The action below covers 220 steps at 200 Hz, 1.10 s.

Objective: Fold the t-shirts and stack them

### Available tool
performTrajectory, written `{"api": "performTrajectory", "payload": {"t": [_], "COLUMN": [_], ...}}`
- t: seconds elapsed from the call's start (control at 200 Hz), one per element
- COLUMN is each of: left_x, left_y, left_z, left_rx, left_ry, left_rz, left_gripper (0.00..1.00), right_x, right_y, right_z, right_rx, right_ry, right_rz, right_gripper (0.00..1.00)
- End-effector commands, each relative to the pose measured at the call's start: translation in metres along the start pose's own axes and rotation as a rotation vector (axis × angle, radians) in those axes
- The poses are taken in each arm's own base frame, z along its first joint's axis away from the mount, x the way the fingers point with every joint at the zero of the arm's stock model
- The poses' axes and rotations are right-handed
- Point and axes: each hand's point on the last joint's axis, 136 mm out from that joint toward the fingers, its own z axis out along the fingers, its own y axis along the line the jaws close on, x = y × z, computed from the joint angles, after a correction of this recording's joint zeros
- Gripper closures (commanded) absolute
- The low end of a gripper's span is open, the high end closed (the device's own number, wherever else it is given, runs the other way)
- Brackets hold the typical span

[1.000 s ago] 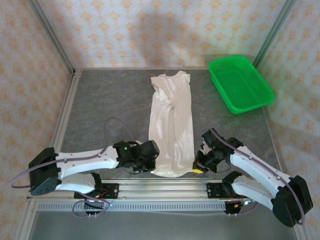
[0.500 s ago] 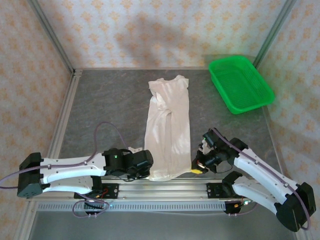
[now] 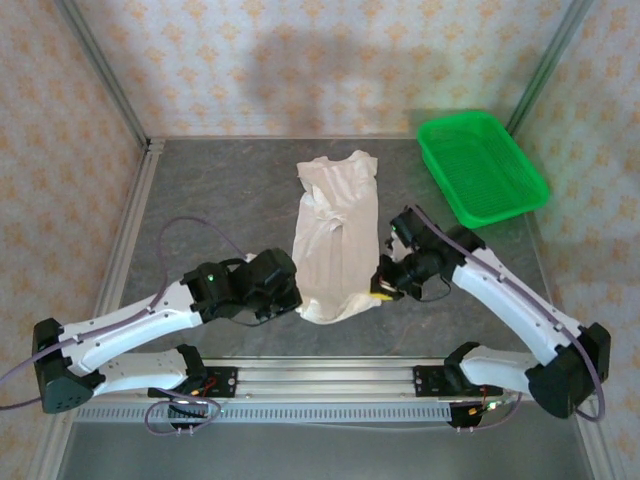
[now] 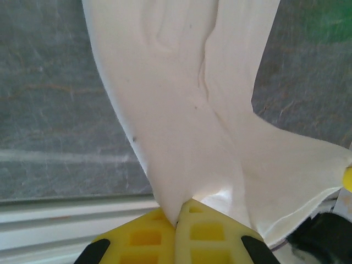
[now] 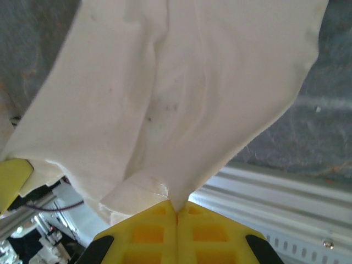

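Grey stone-look surface (image 3: 200, 200) covers the floor of a little booth with patterned walls, and two white arms start at its near edge. Closest to us, the left gripper (image 4: 176, 223) has its yellow fingers pressed tight together on the near left corner of the t-shirt (image 3: 335, 230). The right gripper (image 5: 176, 208) is pinched tight on the near right corner in the same way. I think they hold one corner each so the near end stays spread out and does not bunch up. That way it looks ready to be carried over the rest of the cloth to make a fold. The near end is lifted a little off the surface and sags between the two grippers. Past them, the t-shirt is a long thin strip in the middle of the surface. Its long side runs from near to far, leaning a bit to one side. Its far end lies crumpled on the surface, and I cannot tell if that end is the neck. A green basket (image 3: 482, 165) sits in the far right corner, well apart from the cloth.
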Motion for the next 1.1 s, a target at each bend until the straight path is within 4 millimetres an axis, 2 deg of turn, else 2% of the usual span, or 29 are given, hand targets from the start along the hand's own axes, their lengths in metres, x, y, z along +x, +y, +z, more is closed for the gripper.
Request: {"api": "performTrajectory", "payload": {"t": [0.0, 0.2, 0.315, 0.656, 0.831, 1.096], "left_x": [-0.018, -0.062, -0.083, -0.142, -0.159, -0.179], "left_y": [-0.005, -0.020, -0.019, -0.031, -0.037, -0.037], "left_z": [-0.004, -0.005, 0.000, 0.021, 0.037, 0.061], "left_rx": [-0.023, -0.027, -0.062, -0.081, -0.093, -0.113], "left_ry": [0.005, -0.007, -0.013, -0.043, -0.022, 0.000], "left_rz": [0.060, 0.077, 0.092, 0.113, 0.135, 0.142], "left_gripper": [1.00, 1.00, 1.00, 1.00, 1.00, 1.00], "right_x": [-0.023, -0.067, -0.091, -0.148, -0.169, -0.194], "right_y": [-0.007, 0.000, 0.002, -0.011, -0.010, -0.008], "right_z": [-0.010, -0.028, -0.033, -0.032, -0.031, -0.014], "right_rx": [0.092, 0.130, 0.136, 0.220, 0.216, 0.209], "right_ry": [-0.056, -0.123, -0.145, -0.167, -0.179, -0.164], "right_rz": [-0.038, -0.054, -0.056, -0.060, -0.053, -0.042], "right_gripper": [1.00, 1.00, 1.00, 1.00, 1.00, 1.00]}}
